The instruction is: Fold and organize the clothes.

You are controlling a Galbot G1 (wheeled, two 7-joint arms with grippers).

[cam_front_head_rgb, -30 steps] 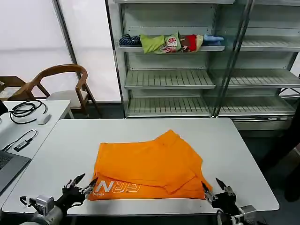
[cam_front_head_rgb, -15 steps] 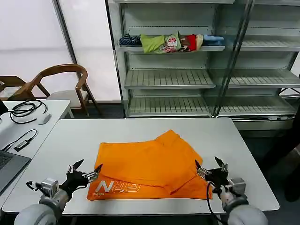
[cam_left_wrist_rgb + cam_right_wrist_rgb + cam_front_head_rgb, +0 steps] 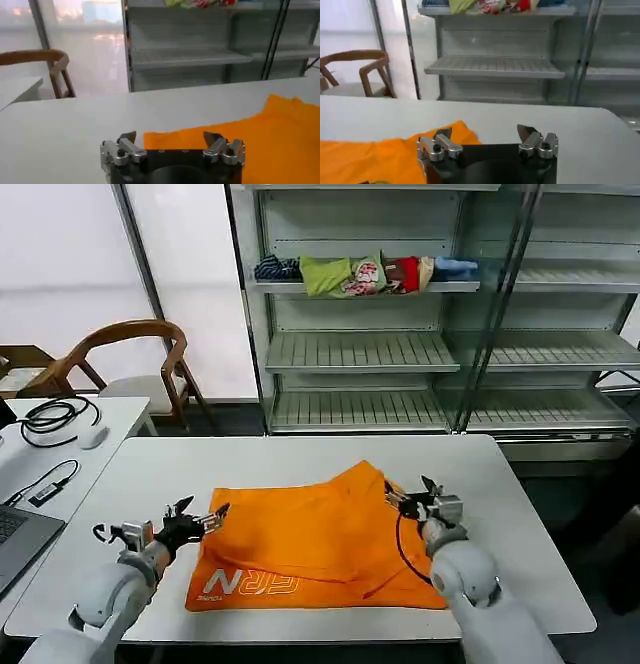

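1. At the far left of the head view a second white desk (image 3: 70, 434) carries a coiled black cable (image 3: 55, 419), a small pale mouse (image 3: 93, 438) and the corner of a laptop (image 3: 18, 539); a wooden chair (image 3: 130, 364) stands behind it.
2. The left claw (image 3: 203, 520) hovers over the main white desk (image 3: 520, 524) at the left edge of the shirt's far part. Its two fingers stand apart and hold nothing. In the left wrist view the left claw (image 3: 170, 137) points toward the shelving, with an orange corner of cloth lying between and just beyond its tips.
3. The orange T-shirt (image 3: 320, 544) lies partly folded on the near middle of the desk, several layers stacked, a rumpled fold rising at its far edge. White block lettering (image 3: 250, 584) shows on the near left strip, close to the desk's front edge. The left wrist view shows the same T-shirt (image 3: 280, 135) spreading away to one side of the claw.
4. The right claw (image 3: 411, 496) sits at the shirt's far right corner, fingers spread with nothing between them. In the right wrist view the right claw (image 3: 485, 134) hangs above bare desk, and the orange cloth (image 3: 375, 155) ends beside one finger.
5. Behind the desk, a metal shelving unit (image 3: 400, 354) holds a bundle of green, red, blue and dark garments (image 3: 360, 274) on an upper shelf.
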